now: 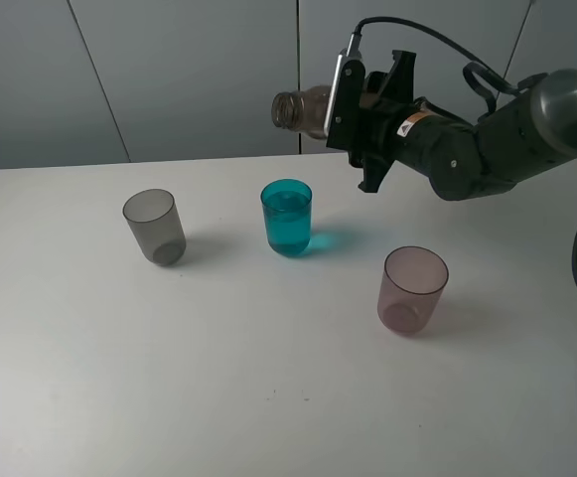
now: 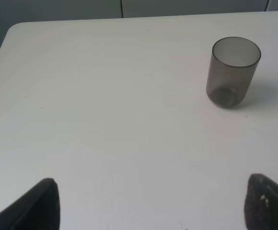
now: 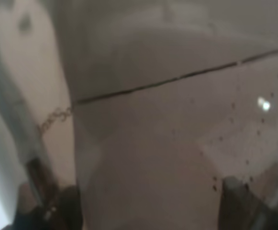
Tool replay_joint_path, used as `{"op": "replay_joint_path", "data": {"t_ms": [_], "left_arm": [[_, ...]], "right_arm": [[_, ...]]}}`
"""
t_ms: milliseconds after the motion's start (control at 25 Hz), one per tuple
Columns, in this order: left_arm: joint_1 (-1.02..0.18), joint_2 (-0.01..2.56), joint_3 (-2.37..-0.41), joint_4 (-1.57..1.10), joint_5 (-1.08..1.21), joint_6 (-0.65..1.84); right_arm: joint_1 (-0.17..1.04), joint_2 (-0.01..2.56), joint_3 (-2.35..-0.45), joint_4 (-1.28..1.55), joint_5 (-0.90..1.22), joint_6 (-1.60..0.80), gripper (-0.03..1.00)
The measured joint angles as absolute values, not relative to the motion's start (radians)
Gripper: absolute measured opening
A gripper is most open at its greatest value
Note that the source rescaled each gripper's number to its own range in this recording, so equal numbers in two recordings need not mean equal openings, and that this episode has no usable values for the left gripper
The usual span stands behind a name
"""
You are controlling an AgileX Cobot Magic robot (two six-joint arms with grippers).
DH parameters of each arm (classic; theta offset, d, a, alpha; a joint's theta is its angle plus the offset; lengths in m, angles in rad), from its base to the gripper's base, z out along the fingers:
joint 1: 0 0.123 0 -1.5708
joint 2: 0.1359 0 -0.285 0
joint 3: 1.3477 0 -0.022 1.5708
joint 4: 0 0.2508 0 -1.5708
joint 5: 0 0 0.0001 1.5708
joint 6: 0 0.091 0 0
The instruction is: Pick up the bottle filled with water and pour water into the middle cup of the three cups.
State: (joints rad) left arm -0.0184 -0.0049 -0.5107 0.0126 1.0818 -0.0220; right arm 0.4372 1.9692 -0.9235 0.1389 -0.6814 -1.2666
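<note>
The right gripper (image 1: 346,94) pinches the smoky brown-grey see-through plastic bottle (image 1: 303,109), held sideways. Below it stands the teal translucent tumbler (image 1: 287,217) holding water, flanked by a smoky grey tumbler (image 1: 155,226) and a pinkish-mauve tumbler (image 1: 413,288). The gripper's small orange label is unreadable.

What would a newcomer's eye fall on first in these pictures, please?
The right gripper holds the bottle tipped on its side in the air, mouth pointing left, higher than the middle cup. That teal cup holds water, while the grey cup to its left and the pink cup to its right look empty.
</note>
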Motion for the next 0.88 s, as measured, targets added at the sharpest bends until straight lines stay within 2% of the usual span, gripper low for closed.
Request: {"op": "replay_joint_path", "data": {"t_ms": [280, 480, 640, 880], "left_arm": [[-0.018, -0.005, -0.511, 0.013, 1.082, -0.022], [-0.018, -0.005, -0.511, 0.013, 1.082, -0.022], [-0.018, -0.005, -0.511, 0.013, 1.082, -0.022], [-0.018, -0.005, -0.511, 0.013, 1.082, -0.022]], "right_arm": [[0.327, 1.945, -0.925, -0.103, -0.651, -0.405, 0.00], [0.213, 1.943, -0.925, -0.336, -0.651, 0.057, 0.00], [0.110, 1.943, -0.925, -0.466, -0.715, 0.294, 0.00], [0.006, 1.971, -0.927, -0.486, -0.774, 0.363, 0.00]]}}
